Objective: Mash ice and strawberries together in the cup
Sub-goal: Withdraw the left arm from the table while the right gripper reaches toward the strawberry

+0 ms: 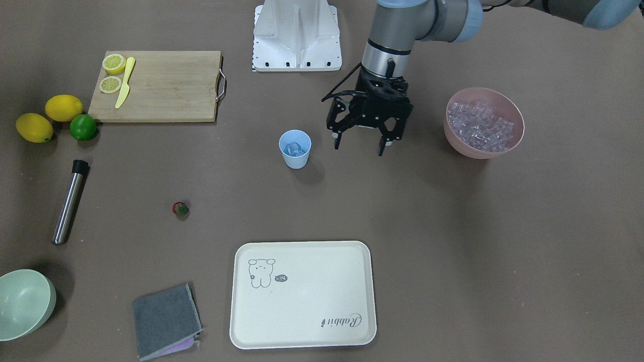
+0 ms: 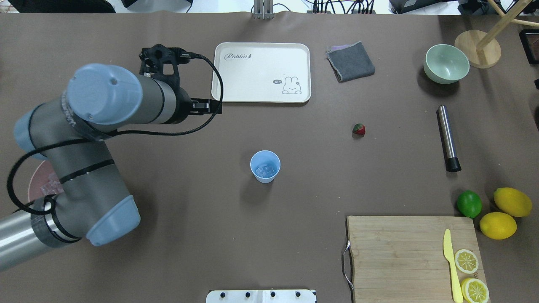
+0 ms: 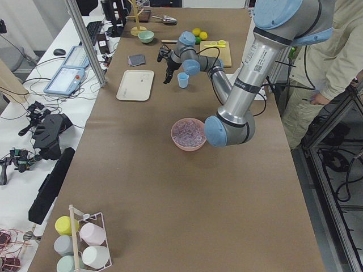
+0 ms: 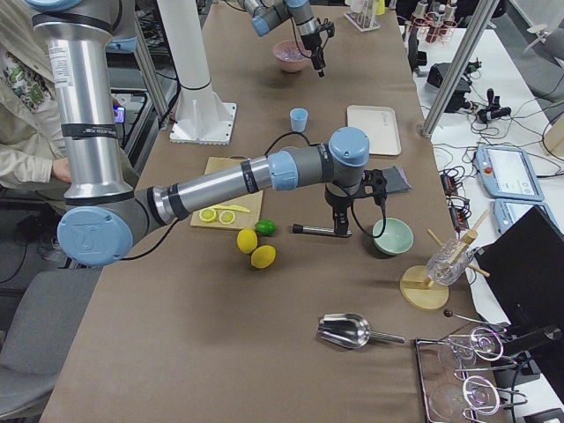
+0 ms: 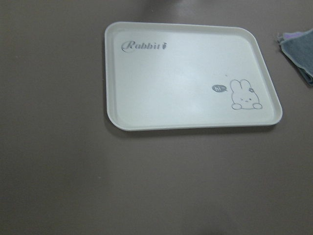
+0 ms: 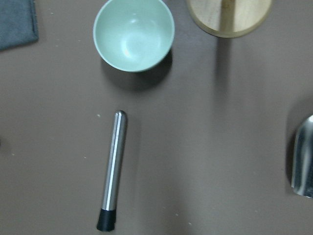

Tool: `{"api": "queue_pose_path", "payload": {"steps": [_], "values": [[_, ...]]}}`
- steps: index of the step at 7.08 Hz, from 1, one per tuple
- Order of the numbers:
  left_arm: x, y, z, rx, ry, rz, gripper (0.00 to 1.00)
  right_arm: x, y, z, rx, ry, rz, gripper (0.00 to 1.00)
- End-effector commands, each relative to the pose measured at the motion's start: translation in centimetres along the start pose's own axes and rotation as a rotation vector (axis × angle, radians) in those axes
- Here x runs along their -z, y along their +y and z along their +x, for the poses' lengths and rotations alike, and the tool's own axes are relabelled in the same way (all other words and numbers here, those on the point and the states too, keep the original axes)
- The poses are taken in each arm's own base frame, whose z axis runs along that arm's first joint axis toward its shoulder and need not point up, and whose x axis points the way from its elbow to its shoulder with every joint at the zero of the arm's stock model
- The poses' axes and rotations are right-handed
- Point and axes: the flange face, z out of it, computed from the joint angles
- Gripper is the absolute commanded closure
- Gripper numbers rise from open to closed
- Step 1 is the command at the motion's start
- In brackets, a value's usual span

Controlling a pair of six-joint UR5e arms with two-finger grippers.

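Observation:
The light-blue cup stands upright mid-table with a few clear ice cubes in it; it also shows in the overhead view. More ice fills the pink bowl. The small red strawberry lies alone on the table, also in the overhead view. My left gripper is open and empty, pointing down between the cup and the pink bowl, above the table. My right gripper shows only in the exterior right view, above the steel muddler; it is open.
A white tray, a grey cloth and a pale green bowl sit on the far side. A cutting board holds lemon slices and a yellow knife. Two lemons and a lime lie beside it.

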Motion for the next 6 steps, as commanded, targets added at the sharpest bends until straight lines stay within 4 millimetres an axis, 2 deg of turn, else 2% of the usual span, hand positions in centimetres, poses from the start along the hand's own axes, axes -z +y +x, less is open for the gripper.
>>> {"api": "queue_pose_path", "payload": {"steps": [1, 2, 3, 4, 5, 6], "values": [[3.0, -4.3, -6.6, 0.036, -0.036, 0.04, 0.02, -4.4, -1.9, -9.9, -0.023, -0.034, 0.009, 0.0], [1.9, -4.6, -9.3, 0.052, -0.077, 0.042, 0.02, -7.1, -2.3, -14.9, -0.002, -0.006, 0.018, 0.0], [1.8, -4.5, -14.6, 0.069, -0.1, 0.04, 0.02, -9.4, -2.5, -19.7, 0.01, 0.013, 0.024, 0.0], [2.4, -4.9, -19.8, 0.016, -0.095, -0.079, 0.02, -11.1, -2.1, -23.1, 0.027, 0.022, 0.027, 0.0], [3.7, -6.2, -26.0, 0.01, -0.077, -0.179, 0.02, -13.2, -1.8, -25.5, 0.055, 0.024, 0.034, 0.0], [5.3, -7.6, -31.1, -0.004, -0.088, -0.215, 0.02, -16.3, -1.9, -27.3, 0.048, 0.016, 0.058, 0.0]]}}
